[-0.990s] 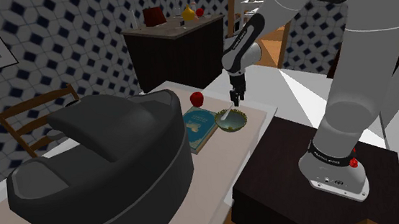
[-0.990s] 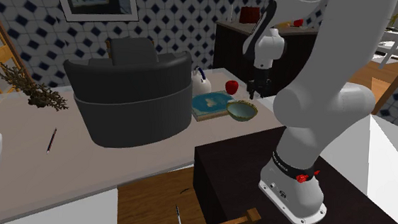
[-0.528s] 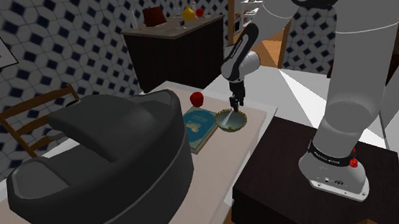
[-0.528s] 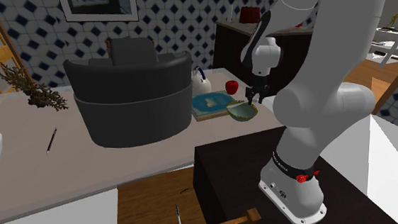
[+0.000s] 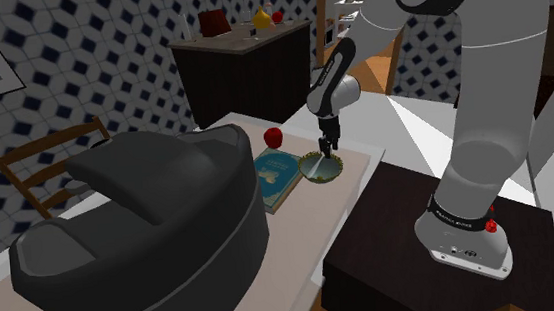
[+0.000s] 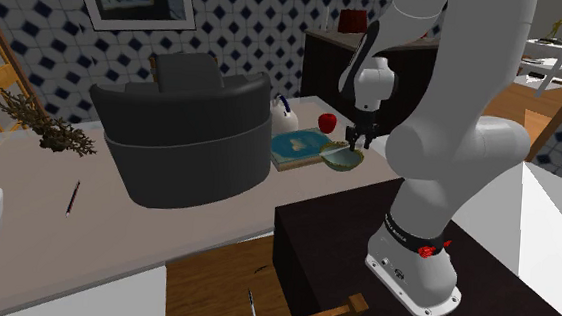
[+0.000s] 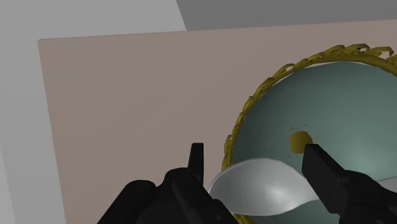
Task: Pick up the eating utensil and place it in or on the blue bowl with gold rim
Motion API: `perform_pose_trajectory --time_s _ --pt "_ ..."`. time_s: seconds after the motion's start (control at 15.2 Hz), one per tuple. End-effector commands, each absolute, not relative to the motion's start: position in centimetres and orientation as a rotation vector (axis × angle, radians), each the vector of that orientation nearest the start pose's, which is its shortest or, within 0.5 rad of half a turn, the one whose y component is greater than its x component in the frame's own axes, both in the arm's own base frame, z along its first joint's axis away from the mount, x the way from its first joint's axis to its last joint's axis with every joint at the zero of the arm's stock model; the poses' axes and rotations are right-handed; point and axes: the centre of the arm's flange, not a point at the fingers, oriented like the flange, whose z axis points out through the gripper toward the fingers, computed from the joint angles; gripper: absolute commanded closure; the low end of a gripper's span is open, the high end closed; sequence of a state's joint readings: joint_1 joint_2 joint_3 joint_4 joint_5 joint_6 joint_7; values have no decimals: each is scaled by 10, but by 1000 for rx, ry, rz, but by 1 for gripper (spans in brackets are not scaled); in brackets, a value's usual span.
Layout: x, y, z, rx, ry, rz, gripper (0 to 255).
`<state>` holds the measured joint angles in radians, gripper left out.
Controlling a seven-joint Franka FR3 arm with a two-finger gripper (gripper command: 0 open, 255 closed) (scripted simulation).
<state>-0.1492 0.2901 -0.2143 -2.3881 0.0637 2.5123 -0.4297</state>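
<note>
The blue bowl [image 5: 319,169] with its gold chain rim [image 7: 236,124] sits near the table's edge beside the stand, and is also visible as the bowl [image 6: 341,160]. My black gripper [image 5: 327,147] hangs just above the bowl's rim, fingers pointing down. In the wrist view the gripper [image 7: 254,154] is shut on a pale grey spoon [image 7: 267,189], whose scoop sits clasped between the two fingers [image 7: 196,159], above the bowl's inside. From the second exterior view the gripper [image 6: 355,142] hovers over the bowl's far edge.
A blue book [image 5: 278,173] lies next to the bowl, with a red apple [image 5: 274,137] behind it. A big dark rounded seat-like object [image 5: 139,219] covers much of the table. The dark stand [image 5: 441,228] is close by. A white kettle [image 6: 283,110] stands behind the book.
My gripper has come down from well above the bowl to just over its rim, shifting slightly to the shoulder view's left. The spoon came with it.
</note>
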Motion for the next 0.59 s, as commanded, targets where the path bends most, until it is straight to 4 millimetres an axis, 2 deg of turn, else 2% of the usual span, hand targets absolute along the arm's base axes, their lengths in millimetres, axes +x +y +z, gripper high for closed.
perform_pose_trajectory --time_s 0.0,0.07,0.4,0.53 --pt "451 -177 189 -3097 -24 243 255" --pt "451 -177 189 -3097 -24 243 0" --pt "451 -177 189 -3097 -24 243 0" --pt "456 -178 215 -3097 -24 243 0"
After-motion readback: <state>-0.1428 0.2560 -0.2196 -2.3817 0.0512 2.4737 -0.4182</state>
